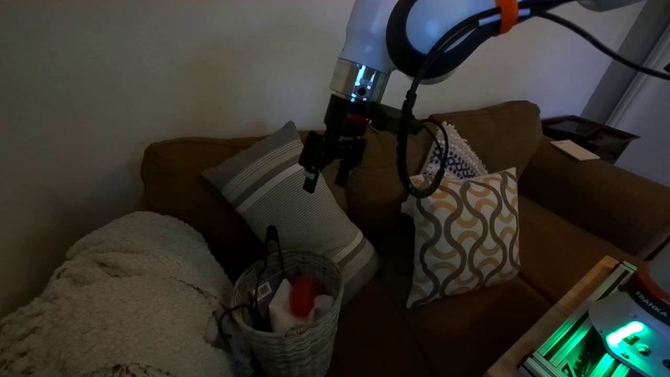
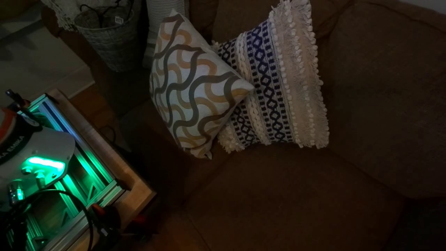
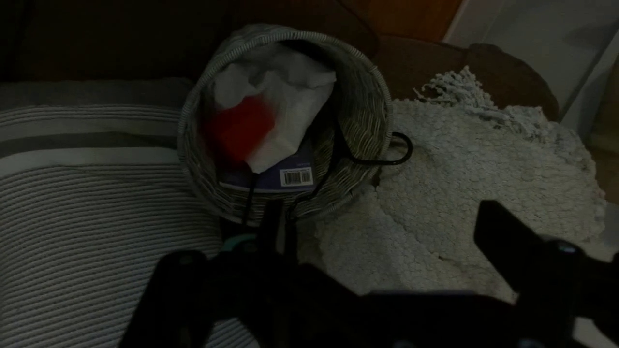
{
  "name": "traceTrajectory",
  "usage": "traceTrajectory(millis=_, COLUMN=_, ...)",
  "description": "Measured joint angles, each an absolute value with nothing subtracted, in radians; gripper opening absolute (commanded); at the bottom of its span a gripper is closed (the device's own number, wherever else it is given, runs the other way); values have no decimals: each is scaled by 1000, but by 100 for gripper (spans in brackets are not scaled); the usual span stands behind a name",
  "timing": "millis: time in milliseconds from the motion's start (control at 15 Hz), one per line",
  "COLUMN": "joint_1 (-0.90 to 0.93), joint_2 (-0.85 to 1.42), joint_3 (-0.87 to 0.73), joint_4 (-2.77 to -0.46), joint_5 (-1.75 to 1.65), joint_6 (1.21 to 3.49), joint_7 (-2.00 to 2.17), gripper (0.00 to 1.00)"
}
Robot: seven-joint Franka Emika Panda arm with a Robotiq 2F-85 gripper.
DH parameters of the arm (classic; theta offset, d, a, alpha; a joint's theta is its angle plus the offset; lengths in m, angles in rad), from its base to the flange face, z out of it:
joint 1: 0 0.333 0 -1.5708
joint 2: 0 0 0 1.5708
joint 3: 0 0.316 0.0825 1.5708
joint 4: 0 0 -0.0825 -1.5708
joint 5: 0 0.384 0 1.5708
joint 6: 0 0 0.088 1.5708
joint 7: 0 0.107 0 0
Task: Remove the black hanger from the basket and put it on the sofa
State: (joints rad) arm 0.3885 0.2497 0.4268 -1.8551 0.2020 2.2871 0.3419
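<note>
The claw (image 1: 326,179) is spread wide and empty; in the wrist view it hides part of the black hanger (image 3: 341,150) jutting from the wicker basket (image 3: 366,104).

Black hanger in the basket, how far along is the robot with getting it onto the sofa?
Done: none of the transfer; the black hanger is in the basket, its hook sticking out past the rim. In hand: nothing; the jaws stand open and, in an exterior view, above and apart from the hanger. Left: grasping the hanger, lifting it out and laying it on the sofa.
</note>
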Motion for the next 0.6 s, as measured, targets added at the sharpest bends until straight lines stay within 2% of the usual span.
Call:
traceTrajectory(millis=333, joint_1=512, joint_2=418, joint_3=401, joint_4=-1777, joint_5=196, joint_6=2326, joint_7=548, gripper=100)
traceTrajectory(millis=600, joint_1=686, joint_2=637, joint_3=281, joint_4=-1618, joint_5=119, joint_6=2359, joint_7=815, gripper=100)
